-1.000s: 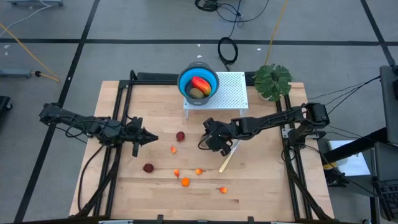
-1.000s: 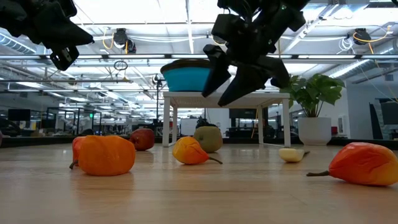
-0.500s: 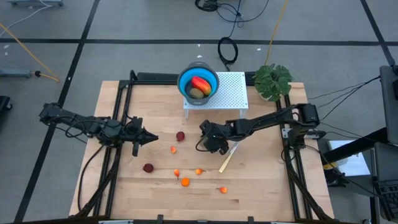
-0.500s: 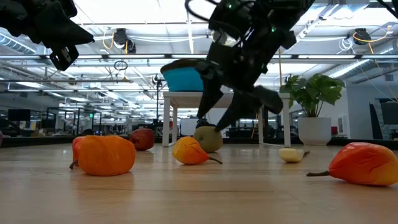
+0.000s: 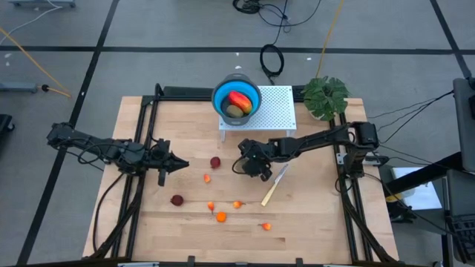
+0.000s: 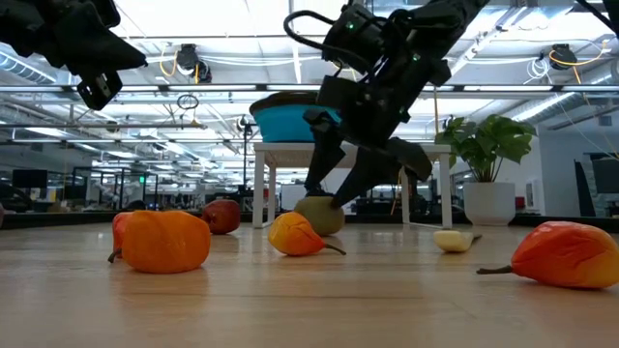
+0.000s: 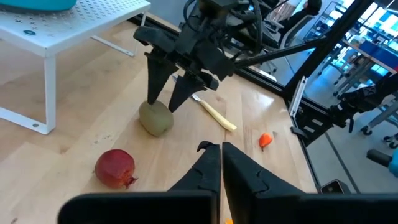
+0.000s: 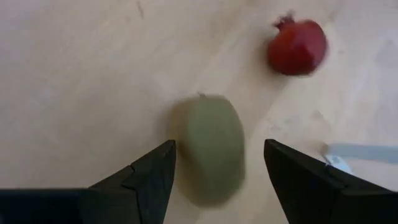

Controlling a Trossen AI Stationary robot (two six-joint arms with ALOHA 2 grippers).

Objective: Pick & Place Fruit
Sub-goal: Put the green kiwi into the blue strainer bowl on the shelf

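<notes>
Two dark red fruits [image 5: 215, 162], five small orange fruits [image 5: 221, 216], one knife [image 5: 272, 185]

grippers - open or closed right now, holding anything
Left gripper: closed, holding nothing, above the table's left side.
Right gripper: open, straddling the brown-green oval fruit, not yet gripping it.

Around the brown-green fruit [image 7: 155, 117]: flanked by the spread fingers of the right gripper [image 7: 163, 102]; bare wood is left on its open sides.
Behind it: passage is blocked by the white rack [image 5: 275, 111].
Beside it: the dark red fruit [image 7: 115, 168] and the knife [image 7: 214, 114] lie near.
Left gripper [image 5: 182, 164]: closed, held well apart.
</notes>
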